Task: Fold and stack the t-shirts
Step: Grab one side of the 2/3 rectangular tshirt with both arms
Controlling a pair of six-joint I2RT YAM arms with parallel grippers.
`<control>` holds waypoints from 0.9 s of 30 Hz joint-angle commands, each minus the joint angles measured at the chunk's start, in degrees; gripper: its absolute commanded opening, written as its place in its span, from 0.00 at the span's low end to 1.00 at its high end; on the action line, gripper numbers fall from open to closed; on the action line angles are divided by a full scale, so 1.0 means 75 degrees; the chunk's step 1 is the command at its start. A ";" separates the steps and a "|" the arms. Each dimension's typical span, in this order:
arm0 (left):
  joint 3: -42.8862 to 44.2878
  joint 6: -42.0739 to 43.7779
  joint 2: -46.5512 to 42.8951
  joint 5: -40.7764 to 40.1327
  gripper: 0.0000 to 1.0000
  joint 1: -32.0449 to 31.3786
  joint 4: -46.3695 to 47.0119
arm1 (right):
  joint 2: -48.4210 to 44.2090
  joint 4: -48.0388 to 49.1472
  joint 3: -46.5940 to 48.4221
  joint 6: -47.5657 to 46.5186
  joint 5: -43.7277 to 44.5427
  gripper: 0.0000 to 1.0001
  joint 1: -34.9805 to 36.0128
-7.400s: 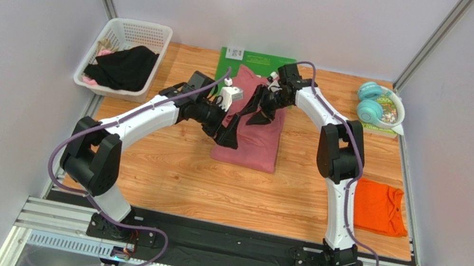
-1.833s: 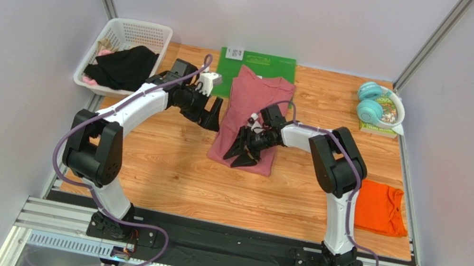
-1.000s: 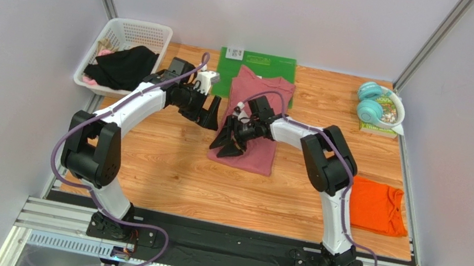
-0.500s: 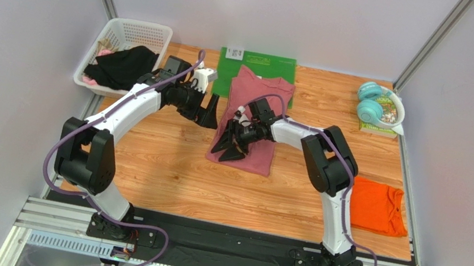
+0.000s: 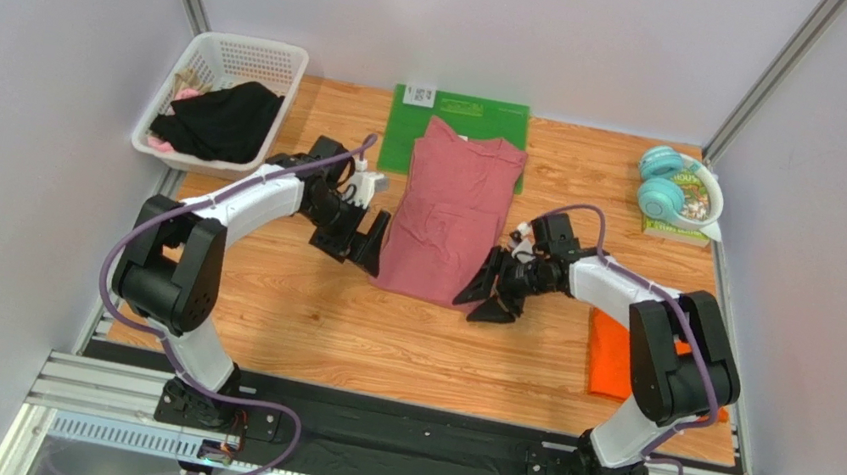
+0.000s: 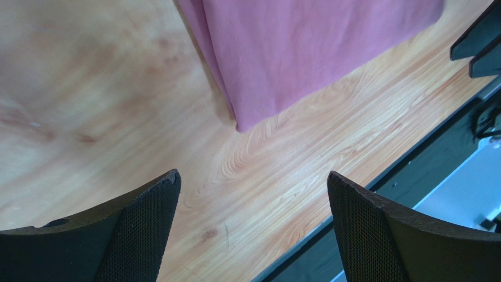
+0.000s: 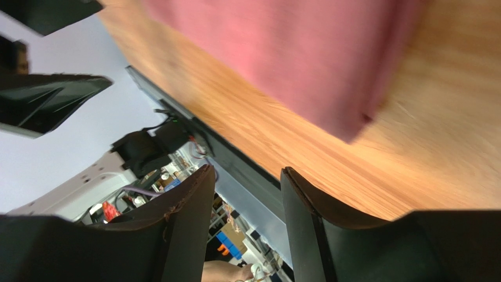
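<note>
The dusty rose-pink t-shirt (image 5: 450,206) lies folded into a long strip at the table's middle, its far end on the green mat (image 5: 463,113). My left gripper (image 5: 359,253) is open and empty, low beside the shirt's near-left corner. In the left wrist view the gripper (image 6: 253,176) frames bare wood, with the shirt's corner (image 6: 294,53) just ahead. My right gripper (image 5: 483,307) is open and empty beside the shirt's near-right corner. In the right wrist view the gripper (image 7: 247,170) sits below the shirt (image 7: 282,53). The orange t-shirt (image 5: 610,353) lies at the right, partly hidden by my right arm.
A white basket (image 5: 214,54) holding black cloth stands at the back left. Teal headphones (image 5: 665,185) lie at the back right. The table's near edge and a black rail (image 6: 376,176) run close below both grippers.
My right gripper has left the top of the pink shirt and swung to its near-right corner. My left gripper has come down to the near-left corner. The shirt lies flat, released.
</note>
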 commanded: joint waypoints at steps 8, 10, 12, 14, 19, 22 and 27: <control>-0.0297 -0.0591 0.0381 -0.1032 1.00 -0.0922 0.0382 | -0.0336 0.0295 -0.0933 -0.0176 0.0858 0.52 -0.0308; -0.0110 -0.0650 0.0522 -0.1079 1.00 -0.0945 0.0359 | -0.0277 0.0295 -0.0945 -0.0270 0.0869 0.53 -0.0437; -0.0027 -0.0696 0.0675 -0.1103 1.00 -0.0945 0.0370 | -0.0160 0.0318 -0.0933 -0.0364 0.0893 0.53 -0.0613; -0.0074 -0.0767 0.0804 -0.1138 1.00 -0.0945 0.0417 | -0.0055 0.0412 -0.0875 -0.0388 0.0870 0.54 -0.0684; -0.0273 -0.0989 0.0886 -0.1185 1.00 -0.0957 0.0827 | 0.0355 0.0739 -0.0746 -0.0306 0.0752 0.54 -0.0684; -0.0238 -0.1025 0.0968 -0.1126 1.00 -0.0980 0.0898 | 0.0531 0.0892 -0.0687 -0.0247 0.0764 0.53 -0.0684; -0.0109 -0.1072 0.1214 -0.1103 1.00 -0.1121 0.0933 | 0.0801 0.1232 -0.0711 -0.0072 0.0635 0.52 -0.0684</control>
